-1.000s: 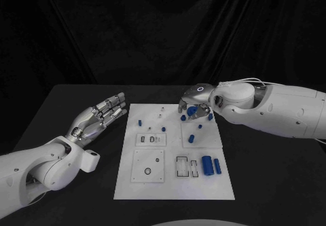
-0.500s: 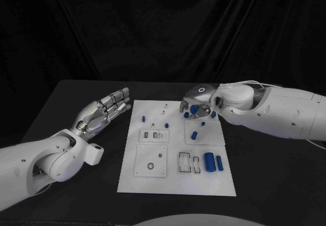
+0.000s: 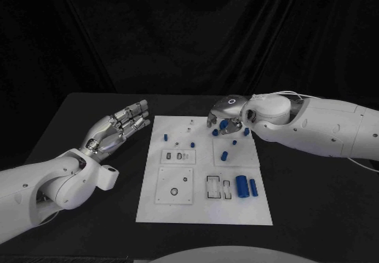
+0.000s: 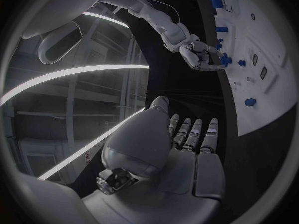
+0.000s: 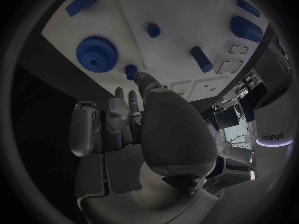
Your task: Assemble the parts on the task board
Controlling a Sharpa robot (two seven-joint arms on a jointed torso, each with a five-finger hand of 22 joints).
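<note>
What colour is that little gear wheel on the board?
Blue; the gear shows best in the right wrist view.

We read place as robotics lab or test studio. Black curtain [image 3: 189,44] hangs as backdrop behind black table [image 3: 316,208]. White task board [image 3: 207,213] lies at table's middle, set out as test fixture. Wrist views show long ceiling light strips [image 4: 74,77] and metal framing [image 5: 239,109] beyond curtain.
</note>
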